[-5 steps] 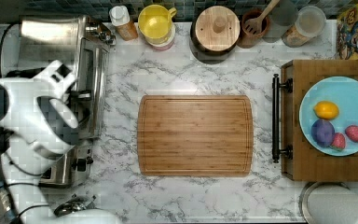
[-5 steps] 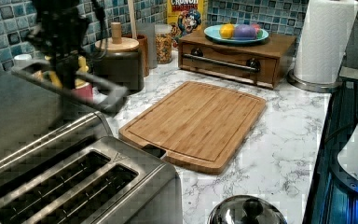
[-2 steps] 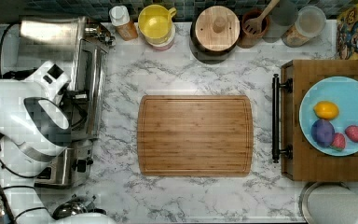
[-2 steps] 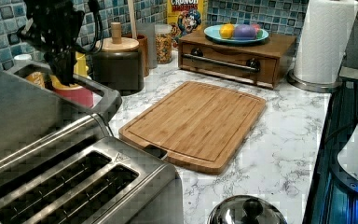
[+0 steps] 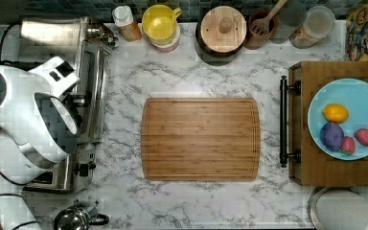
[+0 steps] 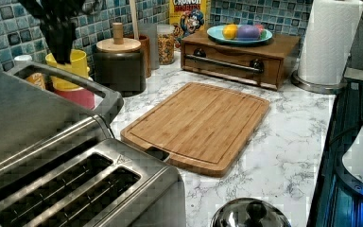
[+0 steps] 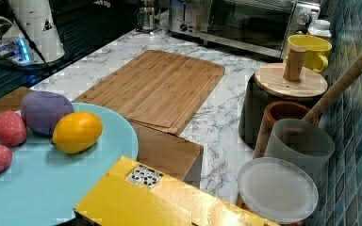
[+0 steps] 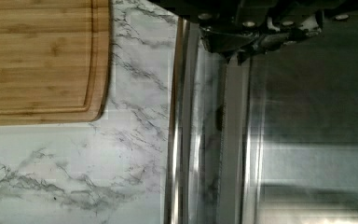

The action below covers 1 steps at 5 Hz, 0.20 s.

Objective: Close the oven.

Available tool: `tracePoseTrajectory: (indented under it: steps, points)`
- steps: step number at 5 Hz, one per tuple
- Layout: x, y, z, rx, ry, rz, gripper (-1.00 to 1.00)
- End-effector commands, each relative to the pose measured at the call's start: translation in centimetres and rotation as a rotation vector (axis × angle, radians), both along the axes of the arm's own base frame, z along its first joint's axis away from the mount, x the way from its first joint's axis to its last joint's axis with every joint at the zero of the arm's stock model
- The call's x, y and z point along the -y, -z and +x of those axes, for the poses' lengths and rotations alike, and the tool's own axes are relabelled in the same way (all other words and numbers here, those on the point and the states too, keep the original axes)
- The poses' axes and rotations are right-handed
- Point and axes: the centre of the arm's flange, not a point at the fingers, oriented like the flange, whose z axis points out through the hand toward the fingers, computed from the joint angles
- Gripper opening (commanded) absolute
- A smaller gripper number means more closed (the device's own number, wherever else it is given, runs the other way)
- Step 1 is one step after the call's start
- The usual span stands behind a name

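The boxy stainless-steel oven (image 5: 60, 57) stands at the marble counter's (image 5: 124, 201) edge, its glass door nearly upright. The black gripper (image 6: 59, 33) hovers above the door's bar handle (image 6: 71, 78). The fingers are nearly closed

Oven (image 5: 52, 33): partly hidden under arm, top view. Gripper (image 8: 261, 39): cut off by wrist view's edge; fingers indistinct.

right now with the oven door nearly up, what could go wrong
The oven door looks almost shut, and the gripper hangs just above its bar handle; a hard push might jolt the oven. The yellow mug stands close behind the handle in the left view, so a swing past it could knock it.
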Motion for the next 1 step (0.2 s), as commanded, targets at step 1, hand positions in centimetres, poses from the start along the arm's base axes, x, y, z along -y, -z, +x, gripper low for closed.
tracePoseTrajectory:
  steps: [1]
  points:
    - [-2.58, -12.79, -2.8, 0.169, -0.131, 0.108, -1.0]
